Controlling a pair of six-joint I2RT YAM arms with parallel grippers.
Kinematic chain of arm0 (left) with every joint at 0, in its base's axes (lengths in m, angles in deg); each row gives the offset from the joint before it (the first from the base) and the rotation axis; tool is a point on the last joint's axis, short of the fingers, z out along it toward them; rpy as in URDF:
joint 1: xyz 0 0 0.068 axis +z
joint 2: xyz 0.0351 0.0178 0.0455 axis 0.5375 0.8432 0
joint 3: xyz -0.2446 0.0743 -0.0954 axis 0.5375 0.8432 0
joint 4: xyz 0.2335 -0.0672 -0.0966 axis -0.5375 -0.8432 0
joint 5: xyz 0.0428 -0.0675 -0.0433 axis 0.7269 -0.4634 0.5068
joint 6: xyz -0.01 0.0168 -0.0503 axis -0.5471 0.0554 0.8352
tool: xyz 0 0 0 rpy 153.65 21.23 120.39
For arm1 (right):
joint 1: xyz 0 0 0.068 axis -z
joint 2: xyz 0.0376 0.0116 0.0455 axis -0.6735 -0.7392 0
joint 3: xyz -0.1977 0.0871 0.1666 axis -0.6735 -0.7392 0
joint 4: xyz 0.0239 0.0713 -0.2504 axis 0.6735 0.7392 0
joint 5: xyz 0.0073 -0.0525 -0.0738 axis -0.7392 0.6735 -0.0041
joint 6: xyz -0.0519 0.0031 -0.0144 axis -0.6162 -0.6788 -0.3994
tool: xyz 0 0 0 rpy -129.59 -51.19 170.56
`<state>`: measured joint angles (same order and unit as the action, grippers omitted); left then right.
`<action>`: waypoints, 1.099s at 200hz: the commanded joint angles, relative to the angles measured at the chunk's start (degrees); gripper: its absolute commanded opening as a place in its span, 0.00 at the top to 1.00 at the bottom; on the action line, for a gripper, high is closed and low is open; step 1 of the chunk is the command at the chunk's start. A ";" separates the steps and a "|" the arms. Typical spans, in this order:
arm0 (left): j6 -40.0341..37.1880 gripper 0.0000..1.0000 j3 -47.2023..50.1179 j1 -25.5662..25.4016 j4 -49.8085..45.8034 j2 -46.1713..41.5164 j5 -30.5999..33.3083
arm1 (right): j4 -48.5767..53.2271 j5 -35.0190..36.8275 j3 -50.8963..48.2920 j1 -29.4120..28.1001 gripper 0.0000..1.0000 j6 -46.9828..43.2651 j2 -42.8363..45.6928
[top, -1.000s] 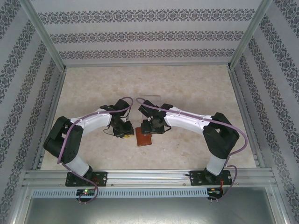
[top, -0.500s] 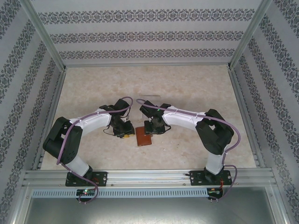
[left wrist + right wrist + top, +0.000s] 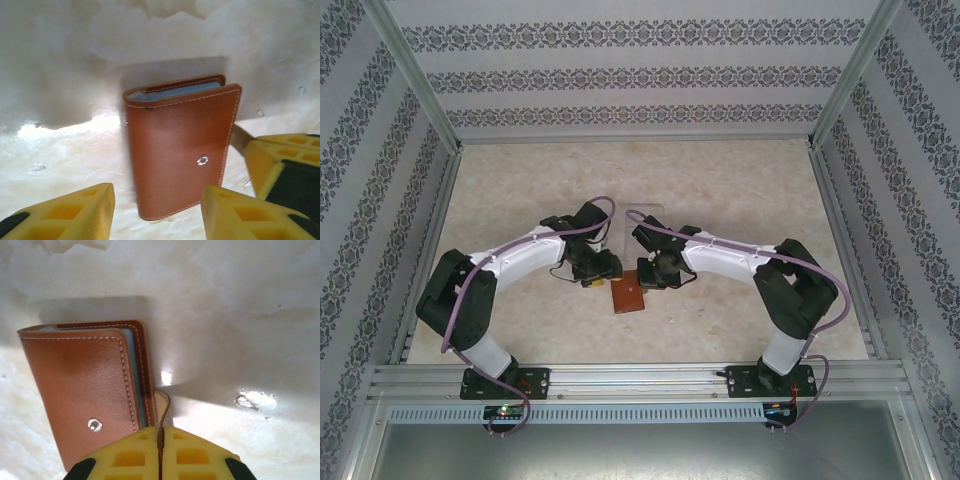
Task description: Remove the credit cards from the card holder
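Card holder [image 3: 628, 296] is laid flat and closed on the marbled table [image 3: 740, 190], toward the near side and between the two grippers. Its long axis is run roughly near-to-far, slightly tilted. Grey-blue inner pockets [image 3: 175, 91] are seen only as a thin edge at the far end and along the strap-side long edge. Credit cards are judged to be inside, hidden under the cover.

Strap tab [image 3: 163, 405] is stuck out from the long side facing the right arm and is not fastened to the snap stud [image 3: 94, 425]. Right gripper [image 3: 161, 434] is clamped on that tab, with the leather pinched between closed fingers. Left gripper [image 3: 157, 200] is spread with nothing held. Its fingers are above the table by the holder's far left part; contact cannot be told.

Right arm is joined to the holder through the tab, and left is just beside it. The coming move is judged to hinge on the tab side: the cover would be opened by a pull from there while the body is pinned.

No brand, label or writing can be read; only pale stitching is seen.
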<state>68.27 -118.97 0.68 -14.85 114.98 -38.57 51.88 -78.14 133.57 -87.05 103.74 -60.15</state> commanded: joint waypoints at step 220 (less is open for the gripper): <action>1.55 0.26 -5.11 -4.82 -3.91 2.77 -0.05 | -19.78 -9.69 -15.31 3.49 1.00 12.57 16.68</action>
<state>68.86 -124.74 -3.49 -19.59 118.81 -37.85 33.19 -87.08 118.86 -84.07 115.63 -44.79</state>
